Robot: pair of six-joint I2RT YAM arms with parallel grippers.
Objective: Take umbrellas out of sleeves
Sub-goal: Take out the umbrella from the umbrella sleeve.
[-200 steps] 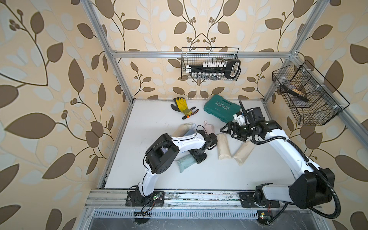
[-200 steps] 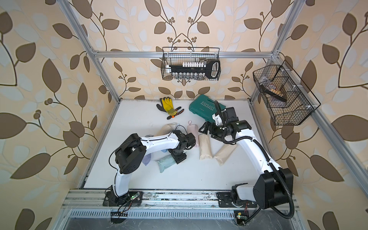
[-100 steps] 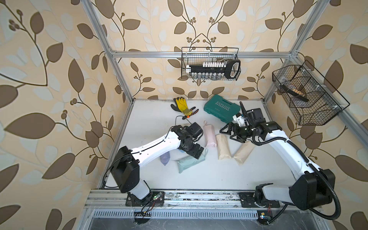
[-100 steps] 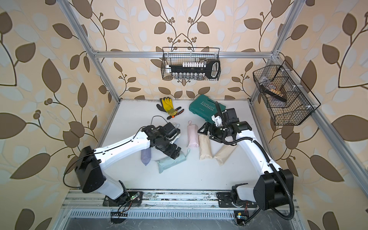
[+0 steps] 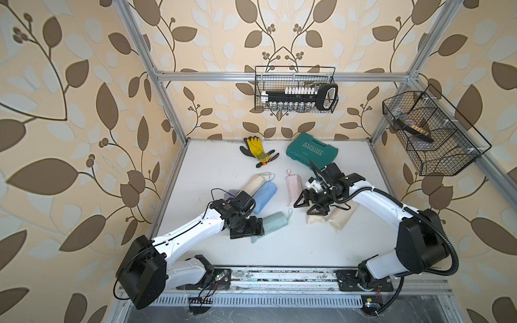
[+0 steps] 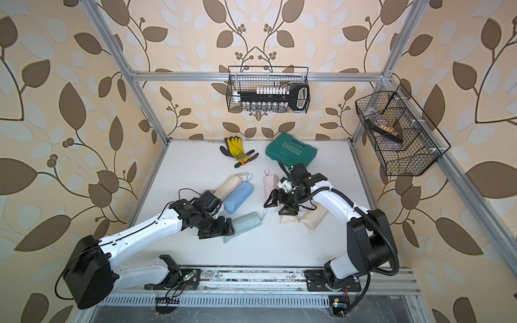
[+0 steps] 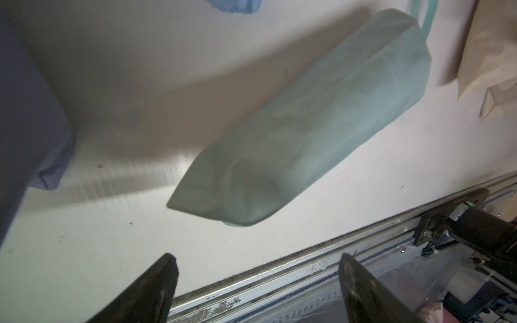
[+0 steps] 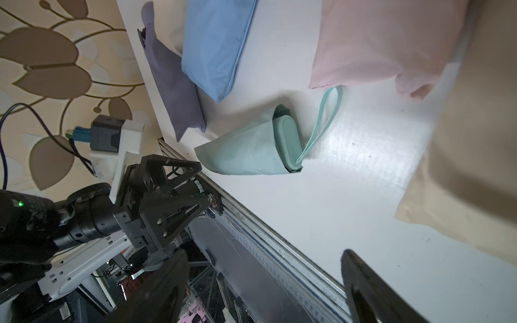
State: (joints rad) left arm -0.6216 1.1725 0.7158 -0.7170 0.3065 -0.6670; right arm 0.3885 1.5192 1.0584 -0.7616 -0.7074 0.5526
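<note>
I am holding the left gripper (image 7: 257, 260) spread wide and empty, near the closed end of the mint sleeve (image 5: 272, 223), which is lying on the white table (image 5: 223, 173) with a mint umbrella handle (image 8: 288, 142) showing at its mouth; the right gripper (image 8: 264, 254) is hovering equally wide, nothing between its jaws, by two beige bundles (image 5: 342, 218), the pink sleeve (image 5: 293, 186) lying just beside them

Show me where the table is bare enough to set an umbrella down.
Widest bare patch of table: between the mint sleeve and the front rail. Another lies back left, between the gloves and the left frame rail. The middle is crowded, from the blue sleeve to the paired beige sleeves.
</note>
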